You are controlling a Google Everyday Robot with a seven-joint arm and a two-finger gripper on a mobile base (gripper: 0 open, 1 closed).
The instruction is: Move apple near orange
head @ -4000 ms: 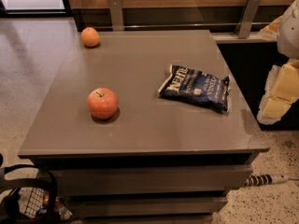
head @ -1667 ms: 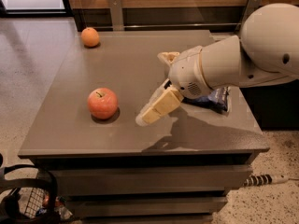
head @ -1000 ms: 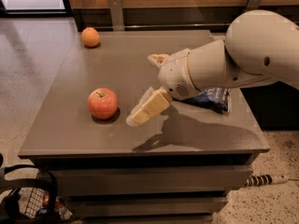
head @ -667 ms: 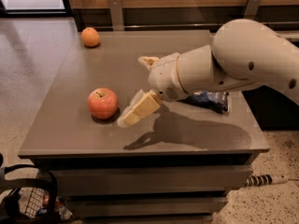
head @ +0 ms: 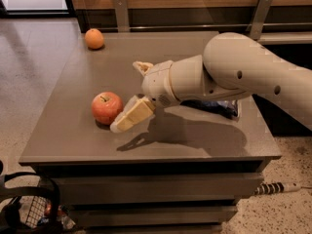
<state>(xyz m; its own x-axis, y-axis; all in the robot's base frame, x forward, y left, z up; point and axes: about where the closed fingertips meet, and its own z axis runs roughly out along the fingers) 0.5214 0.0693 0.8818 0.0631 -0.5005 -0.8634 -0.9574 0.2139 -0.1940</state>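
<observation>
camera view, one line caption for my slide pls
Open tool beside the apple on a grey table, the orange apart at the far corner, a snack bag partly behind the arm.

Warm fruit colours are picked out on a grey-brown counter (head: 63, 135).
The apple (head: 106, 107) is seen reddish-orange with a yellow blush and dark stem, the orange (head: 94, 38) plain orange; the cream tool (head: 126, 99), just beside the apple, is carried on an off-white arm (head: 243, 67).

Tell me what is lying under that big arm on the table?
A dark snack bag; the arm covers most of it, so its print cannot be read. The gripper is open, low beside the apple.
</observation>
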